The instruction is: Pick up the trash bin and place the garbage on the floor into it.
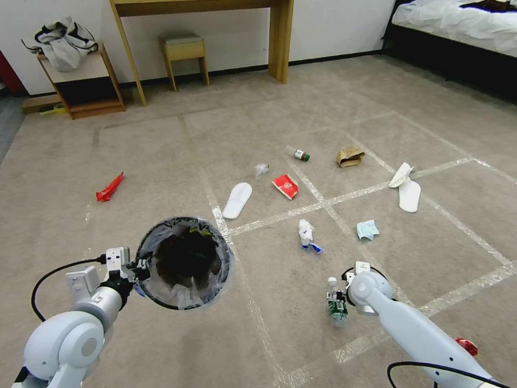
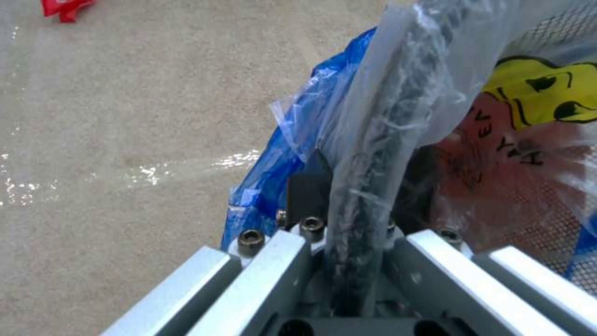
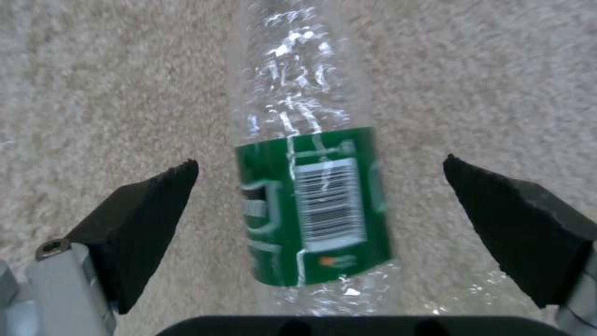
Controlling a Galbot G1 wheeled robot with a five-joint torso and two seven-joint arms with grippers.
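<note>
The left gripper (image 1: pixel 141 268) clamps the rim of the trash bin (image 1: pixel 186 262), holding it above the floor (image 1: pixel 161 161). The right gripper (image 3: pixel 320 205) is spread wide around a green-labelled bottle (image 3: pixel 311 186) lying on the carpet.

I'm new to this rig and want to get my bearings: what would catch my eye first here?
The left gripper holds the bag-lined trash bin by its rim, above the floor. The right gripper is spread open around a green-labelled bottle lying on the carpet. Beyond them litter is scattered: a slipper, a red wrapper, a blue mask.
</note>
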